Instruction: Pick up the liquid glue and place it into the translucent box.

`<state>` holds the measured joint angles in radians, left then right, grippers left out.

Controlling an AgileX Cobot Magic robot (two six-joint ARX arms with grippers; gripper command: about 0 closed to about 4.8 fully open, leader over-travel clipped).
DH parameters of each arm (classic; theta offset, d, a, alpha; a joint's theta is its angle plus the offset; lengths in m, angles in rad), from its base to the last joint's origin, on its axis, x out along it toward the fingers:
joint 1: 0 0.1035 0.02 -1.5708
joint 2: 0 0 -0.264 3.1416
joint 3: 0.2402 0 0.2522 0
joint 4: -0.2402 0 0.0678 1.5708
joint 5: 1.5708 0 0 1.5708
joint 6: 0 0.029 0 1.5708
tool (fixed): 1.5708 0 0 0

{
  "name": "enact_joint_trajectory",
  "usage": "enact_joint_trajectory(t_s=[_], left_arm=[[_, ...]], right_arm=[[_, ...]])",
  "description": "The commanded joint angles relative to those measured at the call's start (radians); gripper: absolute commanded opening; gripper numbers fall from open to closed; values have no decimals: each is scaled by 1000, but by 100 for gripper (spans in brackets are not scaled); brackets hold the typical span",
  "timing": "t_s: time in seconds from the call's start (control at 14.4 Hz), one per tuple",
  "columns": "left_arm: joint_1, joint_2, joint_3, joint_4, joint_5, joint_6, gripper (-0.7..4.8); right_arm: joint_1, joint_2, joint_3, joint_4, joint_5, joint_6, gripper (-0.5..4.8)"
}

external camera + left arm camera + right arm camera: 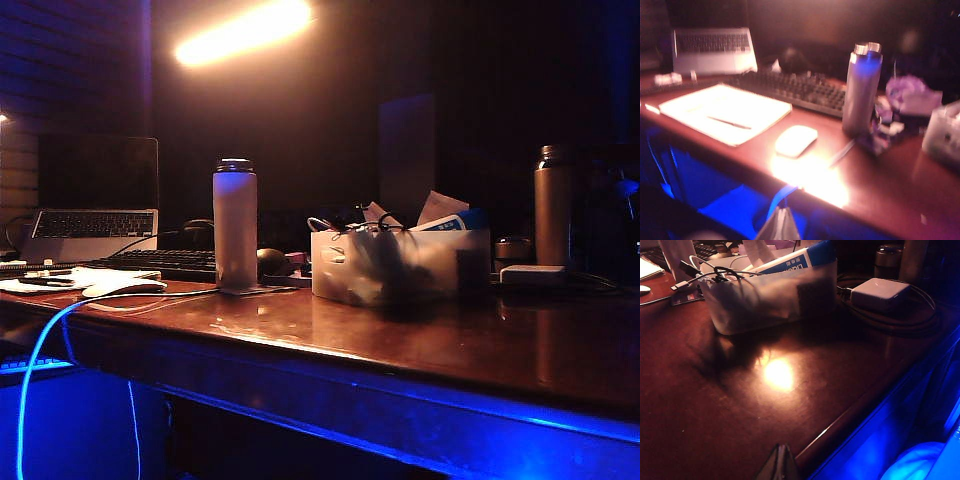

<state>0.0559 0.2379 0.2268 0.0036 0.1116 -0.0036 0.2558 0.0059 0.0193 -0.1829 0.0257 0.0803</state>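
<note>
On the far left of the wooden desk [420, 340] in the exterior view stands an open laptop [95, 222], with a dark keyboard [165, 262] in front of it, a notepad [725, 111] with a pen on it, and a white mouse [125, 287] near the front edge. A blue cable [40, 350] hangs over that edge. Just right of the keyboard a tall white flask [235, 225] with a dark lid stands upright. Further right sits the translucent box [400, 265], low and frosted, with dark cables, a white cable and papers showing above its rim. The liquid glue [790, 261] lies tilted inside the box, its blue label and blue cap poking over the rim at the box's right end. Right of the box a white power adapter [533, 274] lies on the desk with its dark cord looped about it, and behind it a brown metallic bottle [551, 205] stands upright. Neither arm shows in the exterior view. The left gripper [780, 226] appears only as a dark tip at the edge of the blurred left wrist view, held back from the desk's front edge near the mouse; its jaws look drawn together, holding nothing. The right gripper [780, 465] hangs over the front edge of the desk, well apart from the box, its jaws closed on nothing.
</note>
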Motion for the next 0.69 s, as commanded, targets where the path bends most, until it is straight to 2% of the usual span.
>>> enact_joint_trajectory(t_s=[0.07, 0.35, 0.48, 0.69], left_arm=[[1, -86, -101, 13, -4, -32, -5], [0, -207, -215, 11, -3, -61, -5], [0, -237, -221, -93, -7, -60, -5], [-13, -237, -221, -179, -3, -55, -5]], right_arm=[[0, 0, -5, -6, 0, -2, 0], [0, 0, -5, -6, 0, -2, 0], [0, 1, -5, -6, 0, -2, 0], [0, -4, -5, -4, -1, -2, 0]])
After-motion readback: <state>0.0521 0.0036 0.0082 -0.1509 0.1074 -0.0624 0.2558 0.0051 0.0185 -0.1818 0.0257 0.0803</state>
